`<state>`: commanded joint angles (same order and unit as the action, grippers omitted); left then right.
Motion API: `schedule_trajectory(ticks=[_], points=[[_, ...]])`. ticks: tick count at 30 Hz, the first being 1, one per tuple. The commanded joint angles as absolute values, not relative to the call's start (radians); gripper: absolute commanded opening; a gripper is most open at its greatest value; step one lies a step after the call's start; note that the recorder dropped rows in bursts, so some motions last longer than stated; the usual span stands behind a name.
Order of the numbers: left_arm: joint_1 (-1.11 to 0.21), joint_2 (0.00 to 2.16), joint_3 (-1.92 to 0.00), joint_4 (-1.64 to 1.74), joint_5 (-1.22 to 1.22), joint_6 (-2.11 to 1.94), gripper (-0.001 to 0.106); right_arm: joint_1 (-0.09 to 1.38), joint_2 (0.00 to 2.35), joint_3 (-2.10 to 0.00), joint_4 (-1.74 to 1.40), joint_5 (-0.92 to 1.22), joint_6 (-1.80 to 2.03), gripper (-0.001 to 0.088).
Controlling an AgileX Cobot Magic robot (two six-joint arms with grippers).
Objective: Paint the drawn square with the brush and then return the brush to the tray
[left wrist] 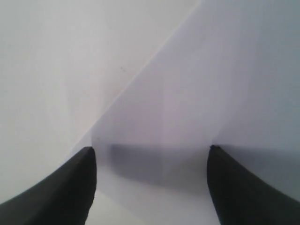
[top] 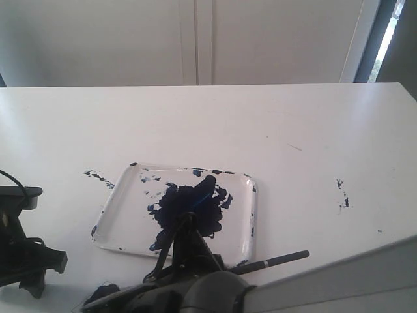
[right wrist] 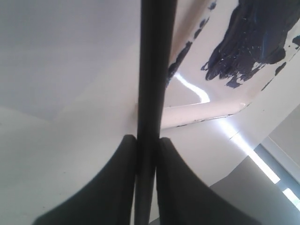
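We saw the right fingers clamped on the brush, its black shaft crossing the rim of the tray, close to the tray's dark blue blotch. The left fingers stood spread wide apart above the white surface, off beside the tray.

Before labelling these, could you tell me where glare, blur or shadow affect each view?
Exterior view: even light, blown-out window strip, blurred arm in front. Left wrist view: left gripper soft-edged, faint shadow beneath. Right wrist view: brush out of focus, glare streak on the tray.
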<state>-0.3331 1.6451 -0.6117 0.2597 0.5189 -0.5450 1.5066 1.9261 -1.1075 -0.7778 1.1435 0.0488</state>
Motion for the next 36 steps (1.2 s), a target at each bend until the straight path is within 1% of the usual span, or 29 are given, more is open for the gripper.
schedule_trajectory(ticks=[13,18,29,36], points=[[-0.333,1.645,-0.612,0.26,0.521,-0.543,0.07,1.523,1.926,-1.107,-0.786,1.129,0.049,0.0],[-0.333,1.645,-0.612,0.26,0.521,-0.535,0.07,1.501,1.926,-1.107,-0.817,1.17,0.049,0.0],[-0.333,1.645,-0.612,0.26,0.521,-0.535,0.07,1.434,1.927,-1.105,-0.835,1.178,0.049,0.0],[-0.333,1.645,-0.612,0.26,0.521,-0.535,0.07,1.434,1.927,-1.105,-0.832,1.176,0.049,0.0]])
